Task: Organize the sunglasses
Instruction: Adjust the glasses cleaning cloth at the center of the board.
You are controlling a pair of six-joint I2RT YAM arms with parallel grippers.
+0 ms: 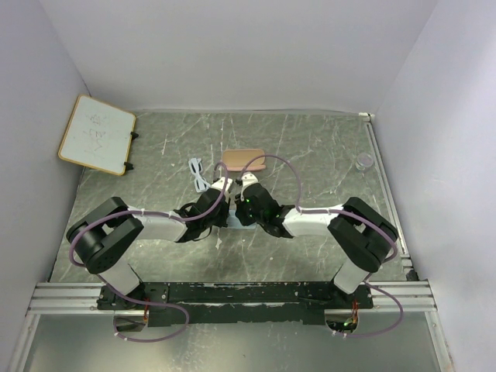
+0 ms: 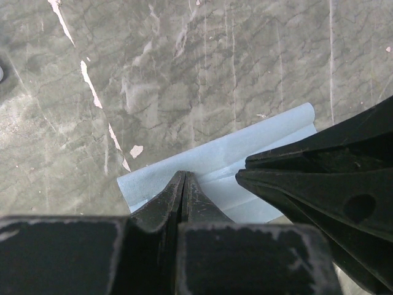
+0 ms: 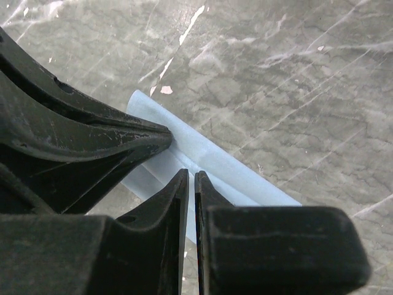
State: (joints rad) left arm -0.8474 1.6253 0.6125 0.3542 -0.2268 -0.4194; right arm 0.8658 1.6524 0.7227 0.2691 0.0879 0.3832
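The sunglasses (image 1: 200, 174), thin pale frame, lie on the table to the left of the pink case (image 1: 242, 160), behind both grippers. The two grippers meet at the table's middle over a pale blue cloth (image 1: 235, 222). In the left wrist view my left gripper (image 2: 184, 174) is shut, its tips over the folded cloth (image 2: 202, 157), with the right gripper's black fingers (image 2: 307, 178) close beside it. In the right wrist view my right gripper (image 3: 191, 174) is shut to a hairline slit over the cloth (image 3: 215, 157). Neither holds the sunglasses.
A small whiteboard (image 1: 97, 133) leans at the back left corner. A clear cup (image 1: 364, 161) stands at the back right near the wall. The marbled grey-green table (image 1: 310, 147) is walled on three sides.
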